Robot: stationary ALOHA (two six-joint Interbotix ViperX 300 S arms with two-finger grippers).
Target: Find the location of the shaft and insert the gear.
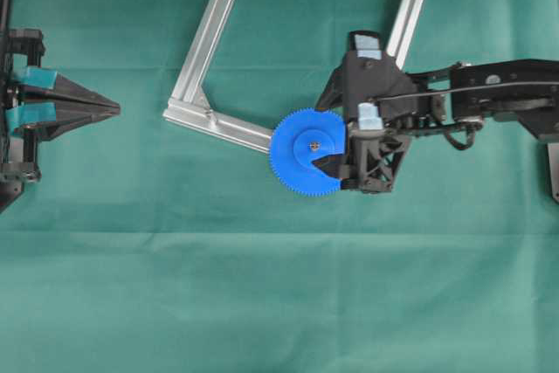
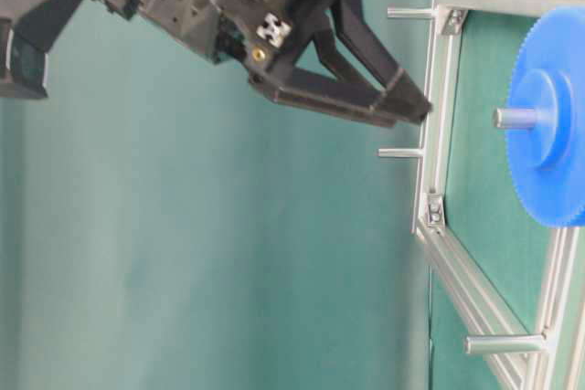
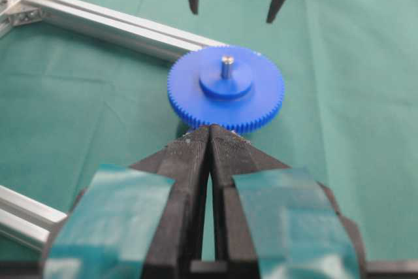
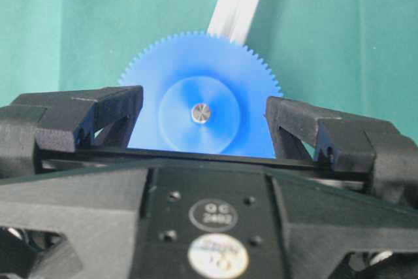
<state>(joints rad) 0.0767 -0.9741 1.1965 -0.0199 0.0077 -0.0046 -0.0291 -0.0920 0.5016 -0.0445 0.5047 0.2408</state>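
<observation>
A green cloth [image 1: 262, 303] covers the whole desk, smooth, with a faint straight fold line running from nine o'clock to three o'clock across the overhead view. On it lies an open square frame [image 1: 203, 41] of silvery aluminium bars, turned so that it looks like a diamond, towards twelve o'clock from the middle. Small metal brackets [image 1: 206, 102] sit inside its corners. In the table-level view short silvery pegs [image 2: 409, 14] stick out from the frame bars [image 2: 437, 89].
</observation>
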